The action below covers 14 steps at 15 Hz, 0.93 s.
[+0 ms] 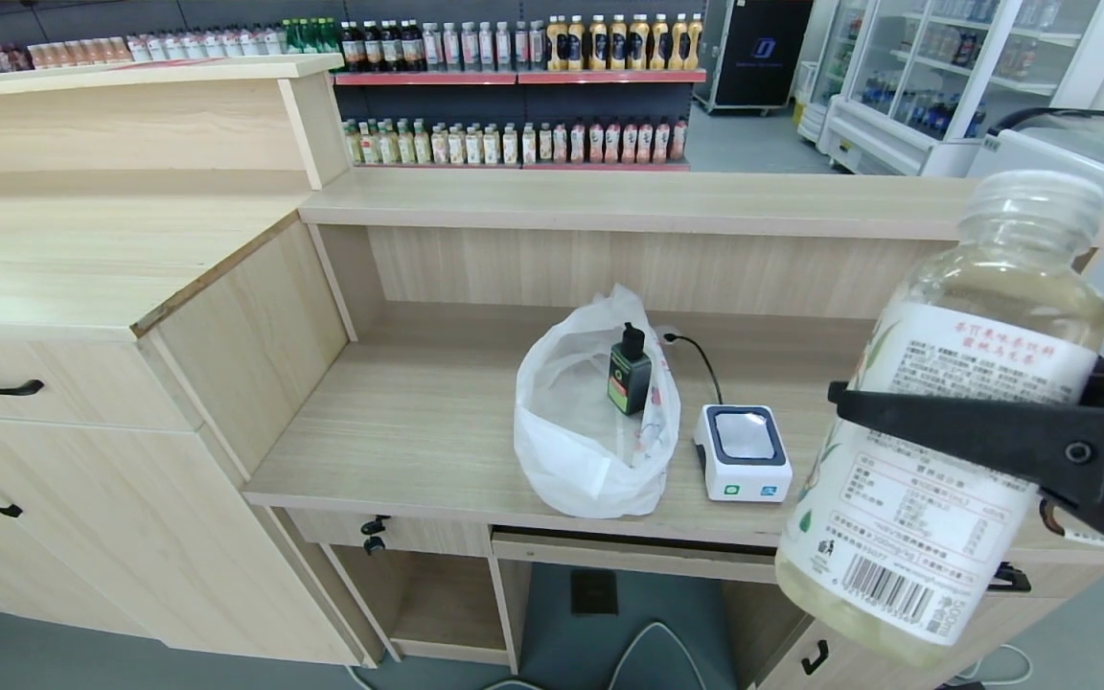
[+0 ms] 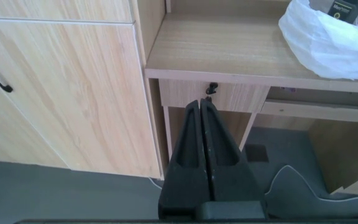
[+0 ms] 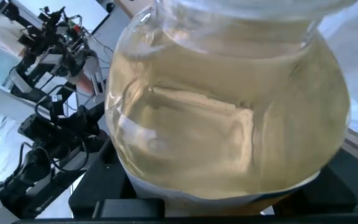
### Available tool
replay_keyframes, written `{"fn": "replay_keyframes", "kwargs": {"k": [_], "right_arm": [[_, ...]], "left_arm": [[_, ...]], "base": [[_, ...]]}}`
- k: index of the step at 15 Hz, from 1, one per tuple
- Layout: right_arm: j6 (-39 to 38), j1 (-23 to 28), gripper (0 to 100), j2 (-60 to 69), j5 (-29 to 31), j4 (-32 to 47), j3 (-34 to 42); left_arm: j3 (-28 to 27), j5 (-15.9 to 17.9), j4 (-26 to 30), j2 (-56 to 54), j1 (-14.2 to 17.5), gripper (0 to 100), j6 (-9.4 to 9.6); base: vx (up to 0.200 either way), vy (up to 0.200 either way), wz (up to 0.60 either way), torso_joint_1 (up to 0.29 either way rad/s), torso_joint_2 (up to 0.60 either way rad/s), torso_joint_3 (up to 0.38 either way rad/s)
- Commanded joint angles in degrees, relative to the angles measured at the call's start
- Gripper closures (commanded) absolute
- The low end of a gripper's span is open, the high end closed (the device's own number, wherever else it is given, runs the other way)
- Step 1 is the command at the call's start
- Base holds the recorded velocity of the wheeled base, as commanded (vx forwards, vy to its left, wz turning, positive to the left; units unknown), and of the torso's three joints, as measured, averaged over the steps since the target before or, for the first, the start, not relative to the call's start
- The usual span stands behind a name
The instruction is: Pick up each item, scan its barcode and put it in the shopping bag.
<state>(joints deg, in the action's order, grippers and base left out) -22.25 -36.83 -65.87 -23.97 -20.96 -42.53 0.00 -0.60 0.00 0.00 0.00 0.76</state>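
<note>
Right gripper [image 1: 861, 403] is pinching the bottle [image 1: 993, 287]: one black finger lies across the white label at mid-body, and the opposite finger is hidden behind the bottle. The bottle is clear plastic holding a pale yellow liquid. It is held off the counter [image 1: 418, 422], close to the head camera, on the right side of the scene. It is tilted, neck up and toward the right, base down and toward the left. The barcode [image 1: 887, 586] sits at the lower end of the label and faces the head camera. In the right wrist view the bottle [image 3: 229, 112] is seen from its rounded end, with liquid visible through the wall. The scanner [image 1: 742, 450], a small white box with a dark window on top, rests on the counter to the left of the bottle, and its black cable [image 1: 701, 359] runs back toward the rear panel. The white bag [image 1: 590, 450] stands open just beside the scanner on its left, touching or nearly touching it; contact is hard to judge from this angle. A dark bottle [image 1: 630, 376] with a green label stands upright inside the bag. Left gripper [image 2: 202, 124] has its fingers pressed together, holding nothing. It is held in front of the counter, above the height of its top, pointing toward the drawer front, well apart from the bag [image 2: 328, 43].
</note>
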Motion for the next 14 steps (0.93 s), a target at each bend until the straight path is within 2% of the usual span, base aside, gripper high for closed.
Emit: {"fn": "replay_keyframes", "kwargs": {"k": [1, 5, 14], "right_arm": [[0.1, 0.3, 100, 0.5, -1.2, -0.3, -1.0], [0.3, 0.2, 100, -0.2, -4.7, -0.4, -1.7], [0.6, 1.3, 100, -2.2, -7.4, -3.6, -0.4]], "left_arm": [[0.0, 0.0, 0.0, 0.0, 0.0, 100, 0.04], [0.0, 0.0, 0.0, 0.0, 0.0, 100, 0.04], [0.0, 0.0, 0.0, 0.0, 0.0, 100, 0.04]], "base": [[0.0, 0.0, 0.0, 0.0, 0.0, 0.0], [0.0, 0.0, 0.0, 0.0, 0.0, 0.0], [0.0, 0.0, 0.0, 0.0, 0.0, 0.0]]}}
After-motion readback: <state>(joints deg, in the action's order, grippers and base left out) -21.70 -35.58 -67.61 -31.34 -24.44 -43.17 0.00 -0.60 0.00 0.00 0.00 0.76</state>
